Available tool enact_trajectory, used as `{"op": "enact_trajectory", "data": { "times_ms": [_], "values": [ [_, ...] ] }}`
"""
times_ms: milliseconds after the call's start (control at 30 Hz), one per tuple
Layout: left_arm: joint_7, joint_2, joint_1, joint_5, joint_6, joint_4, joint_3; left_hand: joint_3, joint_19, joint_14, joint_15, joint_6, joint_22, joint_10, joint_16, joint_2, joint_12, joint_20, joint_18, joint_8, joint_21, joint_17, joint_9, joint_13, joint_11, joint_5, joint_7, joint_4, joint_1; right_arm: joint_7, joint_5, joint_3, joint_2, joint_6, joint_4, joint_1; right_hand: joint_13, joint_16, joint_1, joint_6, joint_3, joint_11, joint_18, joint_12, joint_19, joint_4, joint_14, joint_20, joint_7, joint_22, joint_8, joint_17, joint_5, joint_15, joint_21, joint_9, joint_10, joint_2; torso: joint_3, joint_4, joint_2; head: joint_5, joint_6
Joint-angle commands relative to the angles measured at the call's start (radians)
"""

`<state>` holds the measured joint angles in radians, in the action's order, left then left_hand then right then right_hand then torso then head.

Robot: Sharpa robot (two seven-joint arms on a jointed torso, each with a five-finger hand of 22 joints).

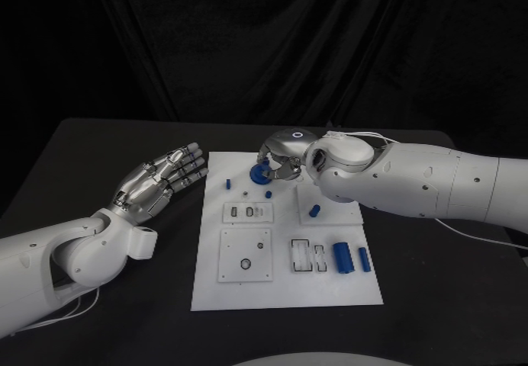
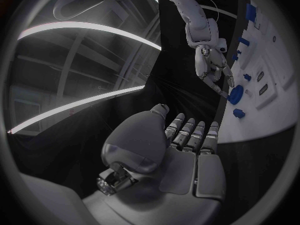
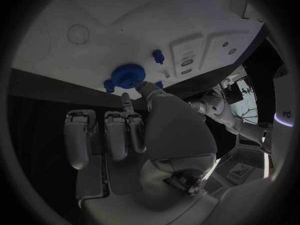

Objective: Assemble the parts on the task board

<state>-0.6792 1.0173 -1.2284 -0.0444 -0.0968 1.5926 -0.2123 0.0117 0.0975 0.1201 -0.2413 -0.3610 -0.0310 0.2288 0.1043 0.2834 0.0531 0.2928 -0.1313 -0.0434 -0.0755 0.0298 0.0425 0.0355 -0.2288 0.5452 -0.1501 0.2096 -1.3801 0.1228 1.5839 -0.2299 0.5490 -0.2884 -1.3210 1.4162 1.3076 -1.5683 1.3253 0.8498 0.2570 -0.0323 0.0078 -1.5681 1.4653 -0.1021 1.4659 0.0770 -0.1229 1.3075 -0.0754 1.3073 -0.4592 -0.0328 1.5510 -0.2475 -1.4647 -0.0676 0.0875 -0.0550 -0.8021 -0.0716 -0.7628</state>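
The white task board [image 1: 286, 293] lies in the middle of the black table. Near its far edge sits a round blue gear [image 1: 261, 174] [image 3: 128, 75] [image 2: 235, 94]. My right hand [image 1: 281, 156] [image 3: 140, 130] is right over it and pinches its rim between thumb and one finger, the other fingers curled in. My left hand [image 1: 161, 183] [image 2: 187, 150] hovers turned sideways beside the board's left edge, fingers straight and apart, holding nothing. Small blue pegs [image 1: 229, 183] [image 1: 268, 194] stand close to the gear.
A short blue piece [image 1: 313, 210] lies right of the board's middle. Two blue cylinders [image 1: 343, 257] [image 1: 364, 259] rest near the right edge, beside dark-outlined slots [image 1: 308, 256]. Raised white insert plates [image 1: 248, 211] [image 1: 246, 255] occupy the board's left half. Black table surrounds the board.
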Motion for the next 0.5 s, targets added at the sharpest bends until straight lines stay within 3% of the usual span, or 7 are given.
{"op": "enact_trajectory", "data": {
  "times_ms": [33, 500],
  "values": [
    [-0.129, -0.001, 0.002, 0.001, -0.016, 0.0, 0.001, -0.004, 0.005, 0.002, -0.005, -0.007, -0.002, 0.008, 0.005, -0.007, 0.005, 0.002, 0.02, -0.003, -0.006, 0.001, 0.001, 0.002, -0.002, 0.006, -0.027, 0.001, 0.002, 0.007, 0.006, 0.001, 0.002, 0.003, -0.005, -0.003, 0.263, -0.003, -0.003, 0.019, 0.004, 0.003, 0.001, -0.003, 0.085, 0.0, 0.105, -0.001, 0.0, 0.246, -0.01, 0.263, 0.007, -0.002, -0.003, 0.0, -0.106, -0.008, 0.0, -0.0001, 0.001, -0.001, -0.001],
    [-0.127, -0.001, 0.002, 0.001, -0.016, -0.001, 0.001, -0.005, 0.005, 0.003, -0.005, -0.008, -0.002, 0.01, 0.005, -0.007, 0.005, 0.002, 0.02, -0.003, -0.006, 0.001, 0.001, 0.002, -0.004, 0.007, -0.028, 0.0, 0.002, 0.005, 0.006, 0.001, 0.014, -0.002, -0.011, -0.004, 0.263, -0.003, -0.008, 0.04, 0.003, 0.001, 0.001, -0.003, 0.086, 0.0, 0.105, 0.0, -0.001, 0.246, -0.021, 0.263, 0.031, -0.001, -0.003, -0.001, -0.106, -0.009, 0.0002, 0.0001, 0.001, 0.002, -0.002]
  ]
}}
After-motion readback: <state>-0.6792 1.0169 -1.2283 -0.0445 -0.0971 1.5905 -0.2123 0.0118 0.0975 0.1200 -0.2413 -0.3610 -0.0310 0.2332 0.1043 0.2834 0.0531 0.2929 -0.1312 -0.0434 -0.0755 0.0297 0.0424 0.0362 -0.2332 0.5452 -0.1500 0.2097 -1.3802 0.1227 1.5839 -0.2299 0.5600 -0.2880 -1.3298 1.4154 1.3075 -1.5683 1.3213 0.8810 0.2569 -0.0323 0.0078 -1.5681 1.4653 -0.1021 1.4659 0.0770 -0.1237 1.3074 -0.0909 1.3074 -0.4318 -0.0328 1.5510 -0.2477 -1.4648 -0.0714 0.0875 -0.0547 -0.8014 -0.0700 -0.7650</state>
